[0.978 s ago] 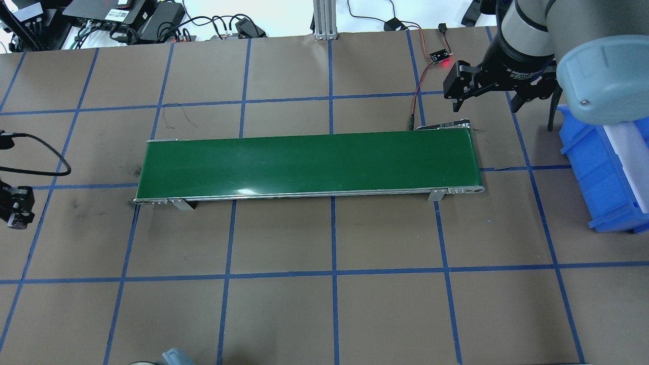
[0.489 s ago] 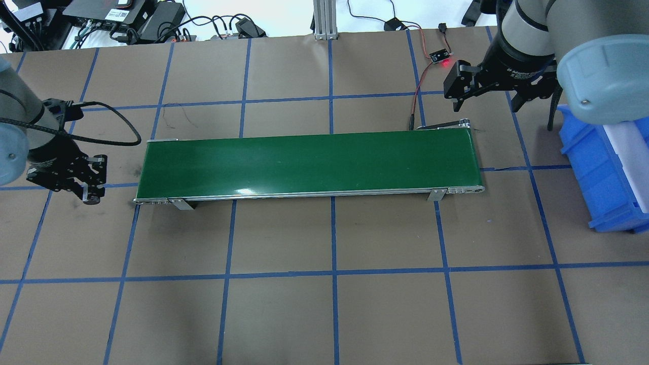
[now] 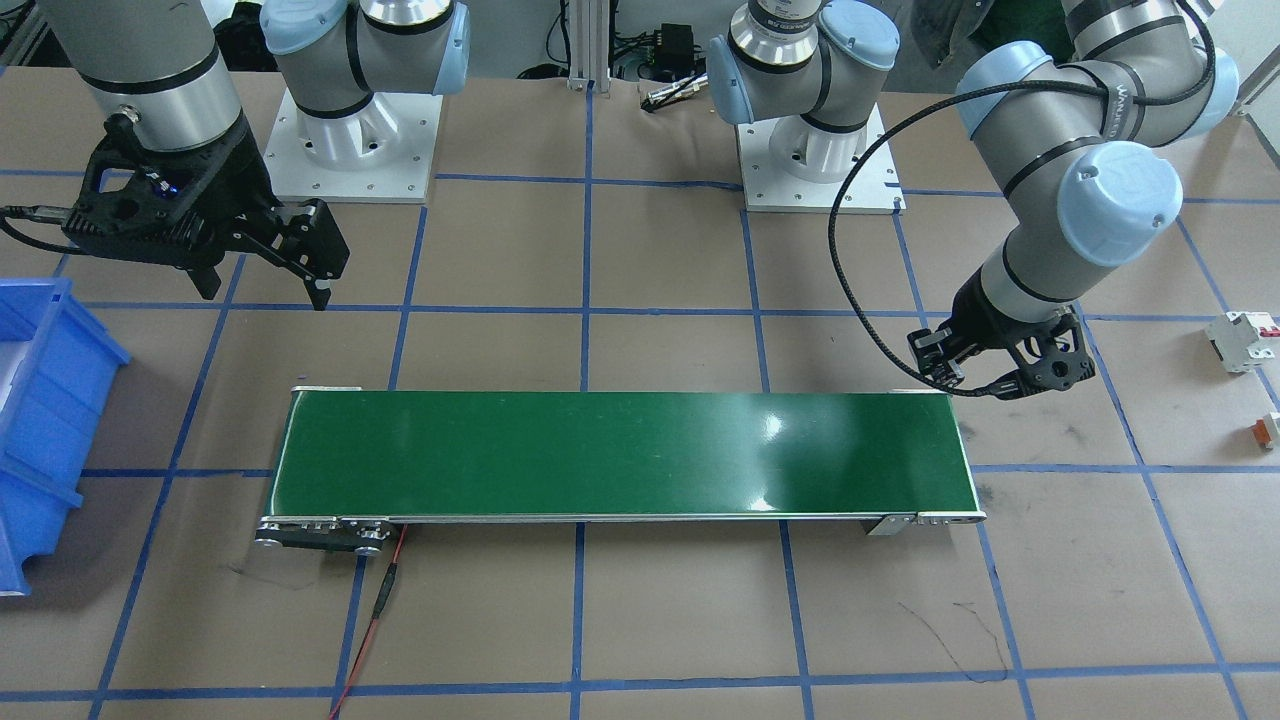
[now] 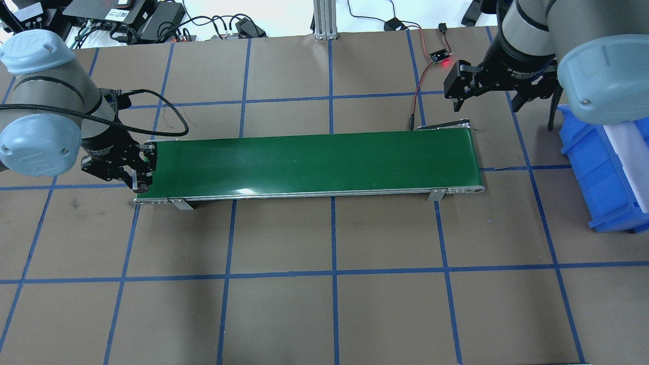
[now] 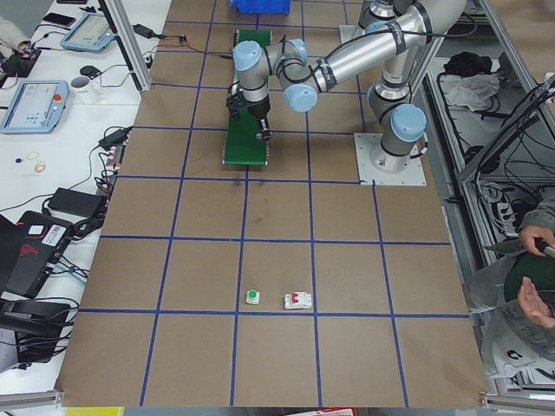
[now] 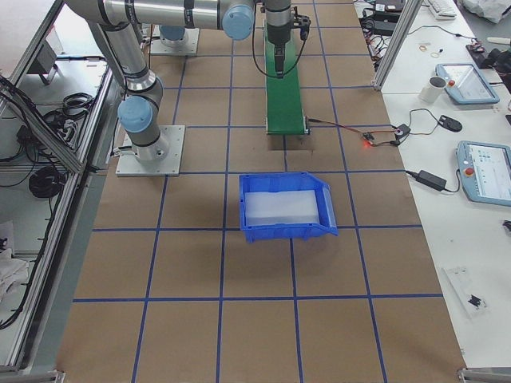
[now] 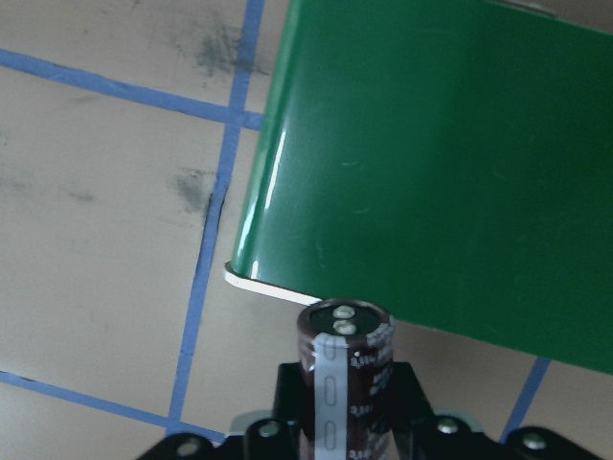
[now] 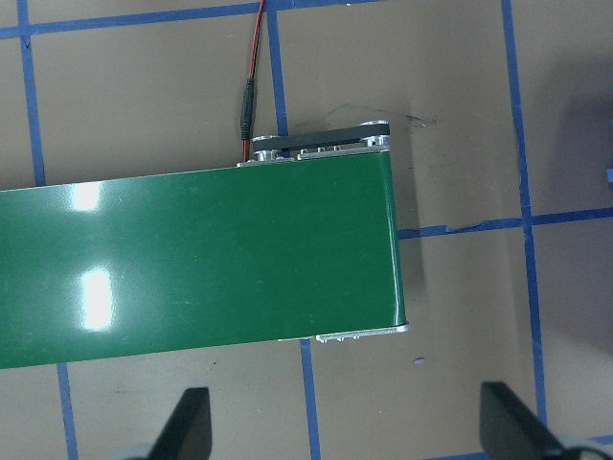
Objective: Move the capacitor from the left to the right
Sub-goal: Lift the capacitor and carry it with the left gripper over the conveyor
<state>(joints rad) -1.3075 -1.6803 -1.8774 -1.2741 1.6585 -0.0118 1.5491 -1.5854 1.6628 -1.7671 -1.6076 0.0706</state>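
The capacitor (image 7: 343,369), a dark stubby cylinder with a pale stripe and a silvery top, stands upright between my left gripper's jaws in the left wrist view. My left gripper (image 4: 141,175) is shut on it and hangs at the left end of the green conveyor belt (image 4: 309,161), just off its near corner. In the front-facing view the left gripper (image 3: 975,378) is at the belt's right end. My right gripper (image 4: 485,101) is open and empty, held above the table behind the belt's right end. The overhead view shows only the capacitor's end.
A blue bin (image 4: 601,172) with a white liner stands right of the belt. A sensor board with a red light (image 4: 440,57) and its wire lie behind the belt's right end. A white block with a red tab (image 3: 1240,340) and a small orange piece (image 3: 1268,428) lie far left.
My left arm has swung in from the table's left edge to the belt's left end, with its gripper shut. The right gripper has stayed in place, open.
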